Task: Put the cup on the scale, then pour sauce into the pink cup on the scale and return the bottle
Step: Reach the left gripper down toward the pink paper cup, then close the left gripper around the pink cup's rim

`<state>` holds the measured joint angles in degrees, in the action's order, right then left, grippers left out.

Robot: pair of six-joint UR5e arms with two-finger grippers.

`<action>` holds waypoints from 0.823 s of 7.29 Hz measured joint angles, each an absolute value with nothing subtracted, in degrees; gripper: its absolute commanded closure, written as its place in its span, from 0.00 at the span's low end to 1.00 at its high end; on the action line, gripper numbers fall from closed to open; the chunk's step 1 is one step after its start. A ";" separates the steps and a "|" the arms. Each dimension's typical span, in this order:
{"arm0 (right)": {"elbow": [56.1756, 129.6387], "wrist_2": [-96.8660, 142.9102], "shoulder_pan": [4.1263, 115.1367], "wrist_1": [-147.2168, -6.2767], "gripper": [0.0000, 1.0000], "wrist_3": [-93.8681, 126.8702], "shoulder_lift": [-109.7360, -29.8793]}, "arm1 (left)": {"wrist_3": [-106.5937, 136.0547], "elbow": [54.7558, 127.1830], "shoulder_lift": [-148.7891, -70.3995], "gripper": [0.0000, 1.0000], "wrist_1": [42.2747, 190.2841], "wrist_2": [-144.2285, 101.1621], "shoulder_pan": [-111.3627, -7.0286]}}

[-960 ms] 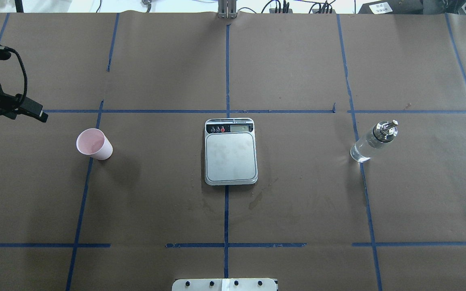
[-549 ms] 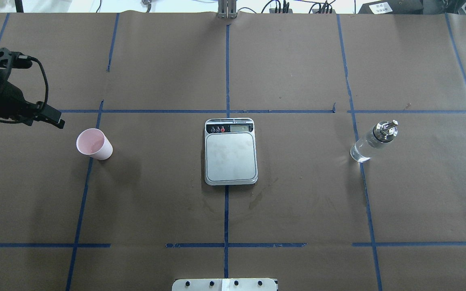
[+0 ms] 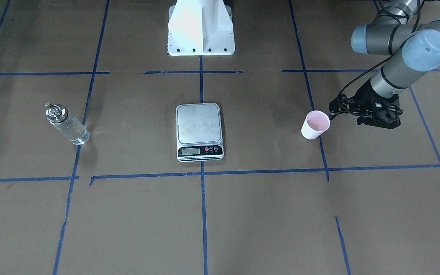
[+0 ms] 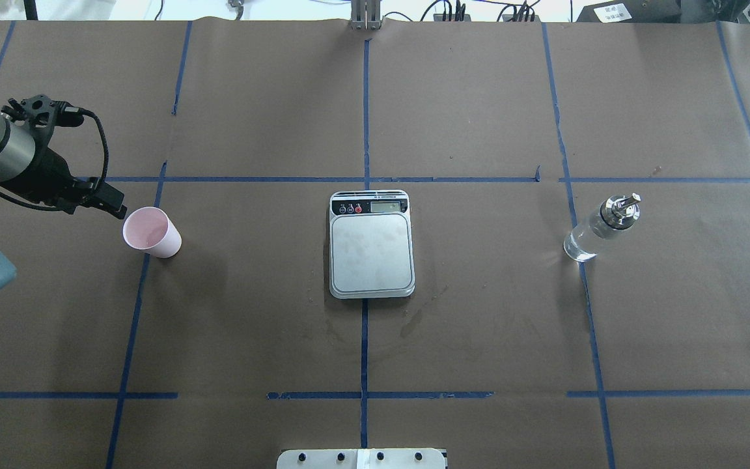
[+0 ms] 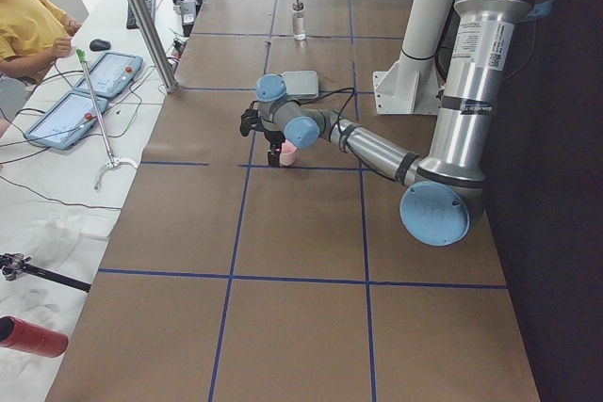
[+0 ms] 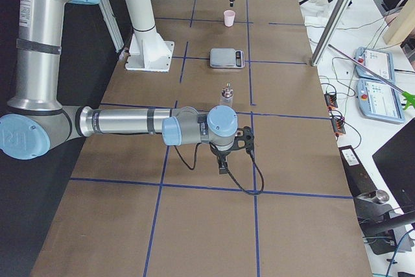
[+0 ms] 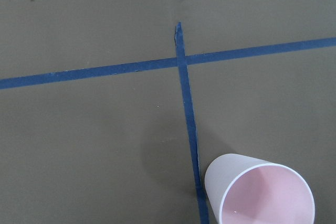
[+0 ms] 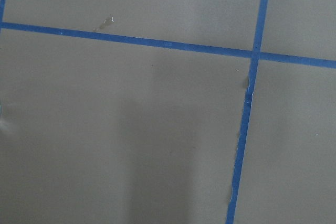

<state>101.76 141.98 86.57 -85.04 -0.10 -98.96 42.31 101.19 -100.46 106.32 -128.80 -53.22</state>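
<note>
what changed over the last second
The left hand moved in from the table's left edge toward the cup and is now close beside its rim, with no hold on it yet. The cup, the scale and the bottle stayed where they were.

Holds both arms outstretched, grippers pointed down.
Extends the grey, blue-capped left arm out low, with the wrist bent and the black two-finger left gripper aimed straight downward; keeps those fingers spread wide open. Lays the matching grey, blue-capped right arm almost level from elbow to wrist, with the black two-finger right gripper hanging beneath the wrist, tip downward; shows that one from the side alone, too small for judging its fingers.
</note>
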 measured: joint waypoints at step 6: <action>101.78 141.94 86.57 -85.08 0.00 -0.09 -98.96 | 42.36 97.40 -103.14 0.96 106.42 -128.85 -50.43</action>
<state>101.78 141.94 86.57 -85.08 -0.09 -98.96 42.36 97.40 -103.14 106.42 -128.85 -50.43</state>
